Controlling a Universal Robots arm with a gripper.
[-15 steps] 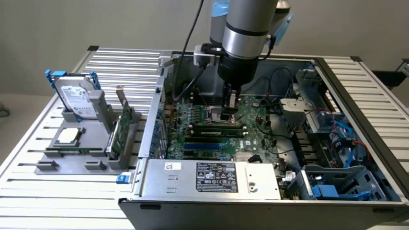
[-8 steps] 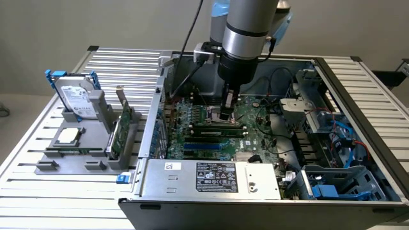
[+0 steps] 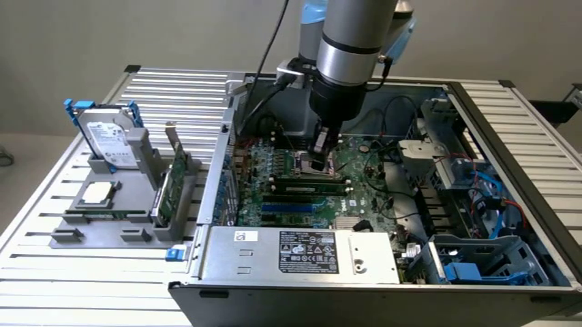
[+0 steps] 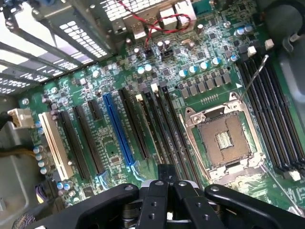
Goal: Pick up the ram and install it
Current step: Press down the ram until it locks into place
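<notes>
The gripper is seen closest to the lens in the wrist view, its 2 black fingers pressed together with nothing visibly pinched between them. Just beyond the fingertips run several long dark memory slots, and beside them sits the open processor socket, its contact field bare. A blue slot and a white slot are seen further along the motherboard, and red wires are looped near the far edge. Whether 1 of the dark slots carries a stick cannot be told from this view.

In the exterior view, the arm is lowered into the open computer case at the centre of the frame, with the gripper close above the board. The ram is seen as a long green strip lying along the slots just below the gripper; whether it is fully seated cannot be told. At the exterior view's left, well apart from the case, a grey holder carries a hard drive, a green expansion card and a square silver chip.
</notes>
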